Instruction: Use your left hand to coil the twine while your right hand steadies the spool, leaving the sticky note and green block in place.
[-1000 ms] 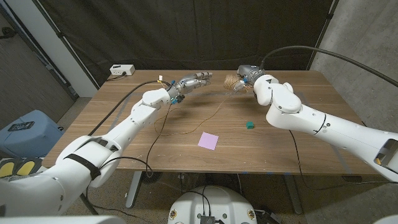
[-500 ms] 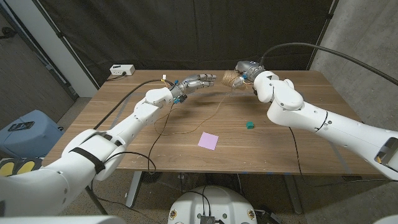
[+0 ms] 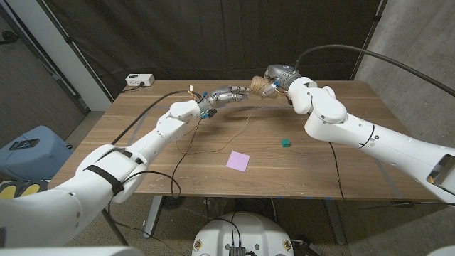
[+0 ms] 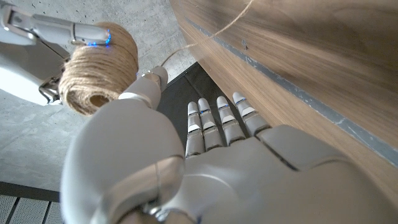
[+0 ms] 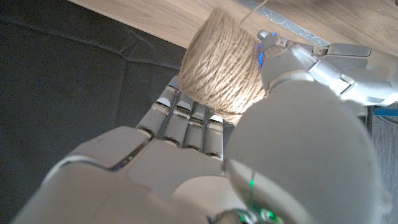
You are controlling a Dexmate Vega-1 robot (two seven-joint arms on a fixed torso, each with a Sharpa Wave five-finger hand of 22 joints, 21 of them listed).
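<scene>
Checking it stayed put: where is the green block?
In the head view, the green block sits on the table's right half, right of the pink sticky note.

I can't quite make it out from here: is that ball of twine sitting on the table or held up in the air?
In the air. The right hand holds the spool above the table's far edge; loose twine trails down onto the wood.

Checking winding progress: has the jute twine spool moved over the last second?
Yes. The jute twine spool, held by the right hand, moved left and slightly up, away from the green block.
</scene>
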